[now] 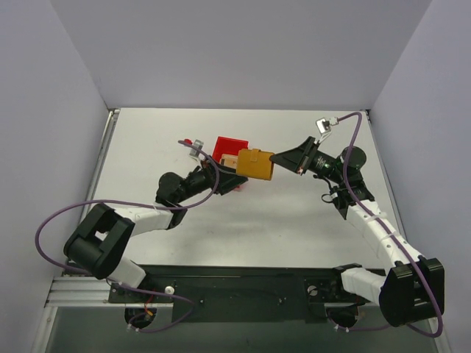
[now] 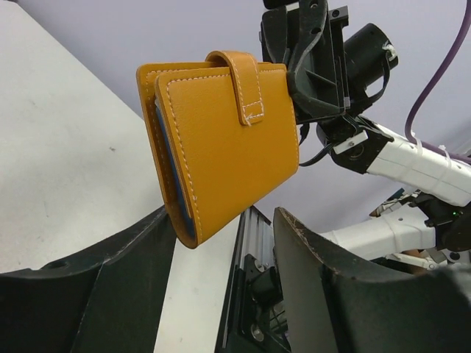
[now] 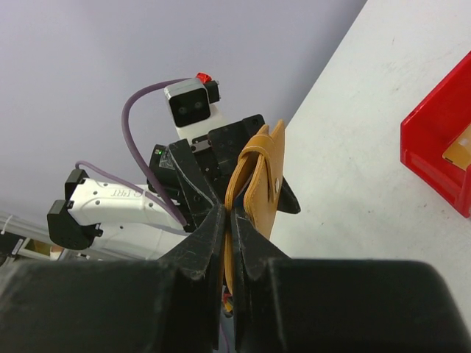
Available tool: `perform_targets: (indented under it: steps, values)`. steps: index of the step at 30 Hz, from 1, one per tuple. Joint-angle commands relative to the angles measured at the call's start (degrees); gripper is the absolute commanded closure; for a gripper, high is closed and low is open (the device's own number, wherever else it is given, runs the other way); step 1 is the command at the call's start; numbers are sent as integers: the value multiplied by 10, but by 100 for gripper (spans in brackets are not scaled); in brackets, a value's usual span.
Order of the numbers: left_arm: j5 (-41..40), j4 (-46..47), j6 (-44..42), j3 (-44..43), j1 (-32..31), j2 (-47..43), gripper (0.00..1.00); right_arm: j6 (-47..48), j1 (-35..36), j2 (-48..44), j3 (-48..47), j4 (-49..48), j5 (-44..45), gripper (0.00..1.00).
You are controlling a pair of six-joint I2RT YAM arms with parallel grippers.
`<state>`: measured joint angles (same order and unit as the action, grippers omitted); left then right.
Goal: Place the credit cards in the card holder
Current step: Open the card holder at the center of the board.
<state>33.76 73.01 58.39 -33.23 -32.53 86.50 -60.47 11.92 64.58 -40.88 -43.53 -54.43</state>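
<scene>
Left fingers (image 2: 110, 294) stand released above the bench (image 1: 294, 220), near the bin (image 1: 230, 145); the shut holder (image 2: 228, 147) hangs just over them, right fingers (image 3: 202, 239) clenched on its edge. A card (image 3: 458, 151) lies in the bin. Seemingly a handover: left must close on it next.

The white table (image 1: 280, 228) bore a red bin (image 1: 234, 144), sitting flat toward eleven o'clock from its centre.

card holder (image 2: 228, 154): grained orange-tan leather look, matt, white stitching. bin (image 3: 438, 147): glossy red plastic. table (image 2: 59, 147): matt white.
</scene>
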Motion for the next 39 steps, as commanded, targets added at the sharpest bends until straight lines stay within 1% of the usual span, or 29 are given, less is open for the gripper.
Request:
perform_targets:
  steps: [1, 11, 15, 19, 20, 21, 23, 24, 25, 26, 27, 28, 29, 30, 31, 32, 33, 34, 35, 36, 37, 38, 39]
  values:
    - [-4, 78, 16, -25, -7, 0, 36, 0, -4, -12, 1, -53, -23, 100]
    - [-23, 85, 18, -31, -7, -12, 47, 4, -4, -8, -1, -50, -36, 100]
    - [-31, 85, 16, -29, -7, -19, 53, 4, -4, -4, -4, -46, -40, 100]
    - [-34, 78, 14, -29, -7, -26, 66, 7, -4, -5, -3, -44, -42, 100]
    - [-33, 75, 10, -29, -7, -27, 72, 9, -4, -5, -3, -41, -42, 100]
    - [-33, 70, 8, -30, -7, -32, 75, 13, -4, -8, -3, -36, -42, 100]
    - [-34, 55, 0, -31, -7, -37, 89, 24, -4, -12, -6, -17, -40, 100]
    - [-34, 50, -6, -30, -7, -40, 92, 34, -4, -13, -9, -3, -39, 100]
    - [-35, 37, -11, -32, -7, -46, 97, 39, -4, -17, -10, 3, -36, 100]
    - [-35, 31, -20, -32, -7, -49, 100, 46, -4, -19, -10, 15, -34, 100]
    - [-34, 14, -25, -32, -7, -57, 100, 52, -4, -23, -13, 24, -30, 97]
    - [-36, 3, -40, -34, -8, -63, 100, 62, -4, -26, -17, 40, -29, 85]
    - [-40, -21, -49, -35, -10, -75, 100, 69, -4, -30, -20, 53, -25, 79]
    - [-41, -40, -75, -38, -10, -84, 100, 82, -4, -33, -26, 72, -23, 66]
    - [-50, -90, -115, -39, -15, -103, 100, 90, -4, -37, -31, 87, -19, 60]
    - [-57, -120, -138, -45, -17, -114, 100, 107, -4, -43, -38, 119, -15, 52]
    - [-84, -197, -195, -49, -27, -142, 100, 116, -4, -47, -47, 134, -7, 48]
    - [-102, -233, -222, -58, -33, -156, 100, 134, -4, -55, -53, 169, 0, 42]
    - [-148, -312, -288, -64, -52, -184, 100, 144, -4, -59, -62, 186, 16, 40]
    - [-206, -346, -327, -77, -67, -206, 100, 157, -4, -66, -67, 218, 23, 35]
    - [-234, -412, -388, -83, -90, -215, 100, 160, -4, -68, -75, 229, 34, 34]
    - [-292, -459, -414, -96, -106, -228, 100, 159, -3, -69, -79, 245, 38, 32]
    - [-328, -476, -463, -100, -134, -231, 100, 156, -3, -68, -87, 251, 42, 31]
